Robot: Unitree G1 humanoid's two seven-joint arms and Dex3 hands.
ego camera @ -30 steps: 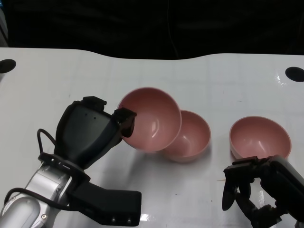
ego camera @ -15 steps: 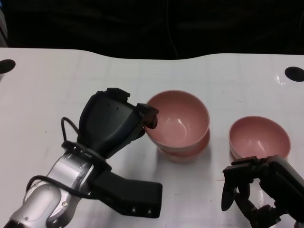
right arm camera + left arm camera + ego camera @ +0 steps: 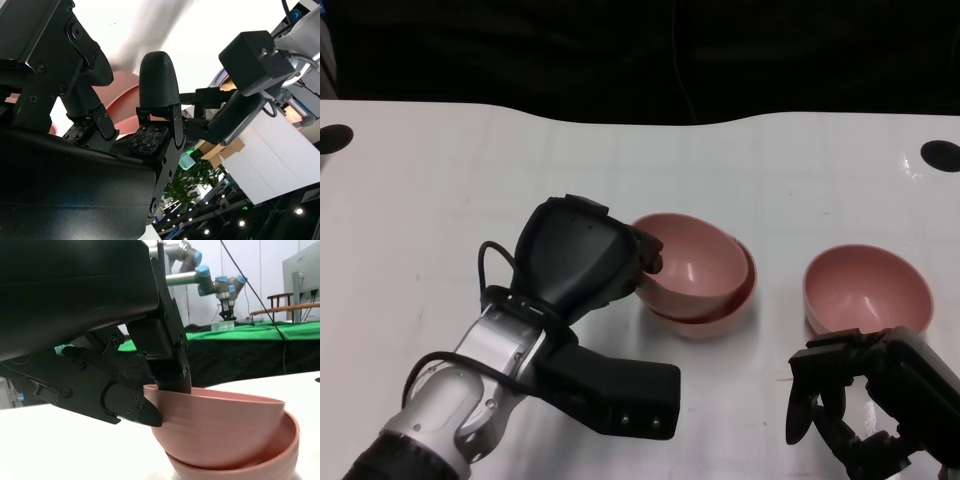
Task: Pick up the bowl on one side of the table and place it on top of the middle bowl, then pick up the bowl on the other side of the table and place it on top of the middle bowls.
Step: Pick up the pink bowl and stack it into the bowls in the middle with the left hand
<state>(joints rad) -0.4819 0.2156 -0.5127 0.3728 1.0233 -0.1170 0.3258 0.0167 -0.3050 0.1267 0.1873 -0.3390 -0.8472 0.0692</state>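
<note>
Having swung across and sunk since the earlier frames, now nesting in the middle pink plastic bowl [image 3: 720,318]: the carried pink plastic bowl [image 3: 688,263], tilted a little, its rim being pinched by the left hand [image 3: 582,262]. Finishing the first stacking step, by the look of it. Next, probably letting go of that rim and drawing back. Then reaching with the right hand [image 3: 865,400], hanging empty with fingers apart, for the third pink bowl [image 3: 867,288] just beyond it on the white surface [image 3: 440,180]. Counting three bowls, two hands.
</note>
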